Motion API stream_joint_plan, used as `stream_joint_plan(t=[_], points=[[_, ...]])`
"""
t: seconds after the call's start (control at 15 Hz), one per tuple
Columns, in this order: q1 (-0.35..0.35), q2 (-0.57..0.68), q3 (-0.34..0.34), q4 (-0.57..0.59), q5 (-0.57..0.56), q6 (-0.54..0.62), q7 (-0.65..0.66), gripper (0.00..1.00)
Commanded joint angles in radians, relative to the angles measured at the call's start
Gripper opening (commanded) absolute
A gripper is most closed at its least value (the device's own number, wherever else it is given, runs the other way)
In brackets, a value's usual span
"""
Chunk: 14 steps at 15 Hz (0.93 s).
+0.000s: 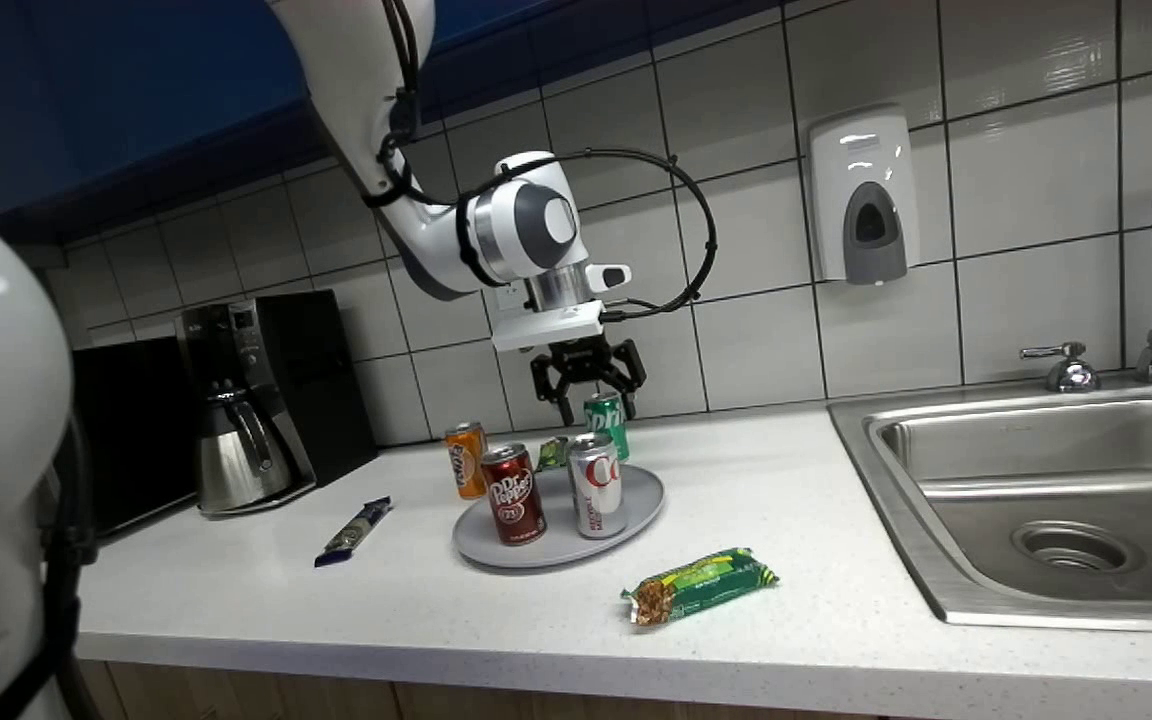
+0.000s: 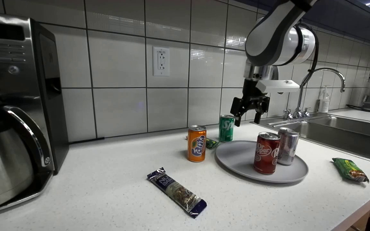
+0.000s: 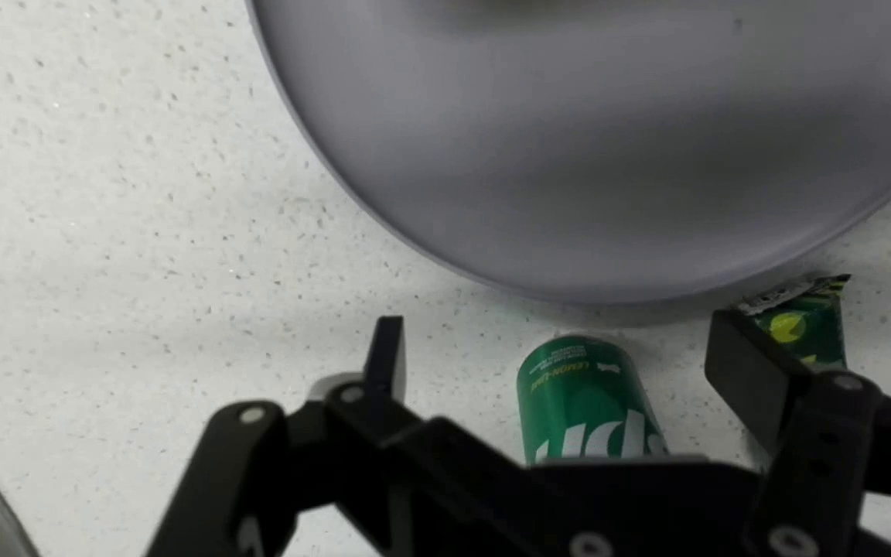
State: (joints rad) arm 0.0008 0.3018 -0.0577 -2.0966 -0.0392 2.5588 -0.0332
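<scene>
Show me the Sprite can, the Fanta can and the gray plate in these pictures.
Sprite can [image 3: 581, 398]: in the wrist view, on its green side.
Fanta can [image 2: 197, 144]: in an exterior view, on its printed side.
Gray plate [image 2: 236, 156]: in an exterior view, on its bare top surface.

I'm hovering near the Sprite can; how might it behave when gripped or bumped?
The Sprite can has a smooth printed wall, so it may slip in a light grip. Standing upright, taller than wide, it could tip if knocked high. Its round body would probably roll once over.
</scene>
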Motion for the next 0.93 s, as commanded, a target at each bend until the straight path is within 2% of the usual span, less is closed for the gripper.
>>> stream_joint_plan(t=[0.0,0.33,0.87], points=[[-0.030,0.048,0.034,0.097,0.029,-0.065,-0.071,1.00],[-0.041,0.089,0.060,0.171,0.067,-0.104,-0.126,1.00],[-0.046,0.170,0.072,0.287,0.068,-0.182,-0.159,1.00]])
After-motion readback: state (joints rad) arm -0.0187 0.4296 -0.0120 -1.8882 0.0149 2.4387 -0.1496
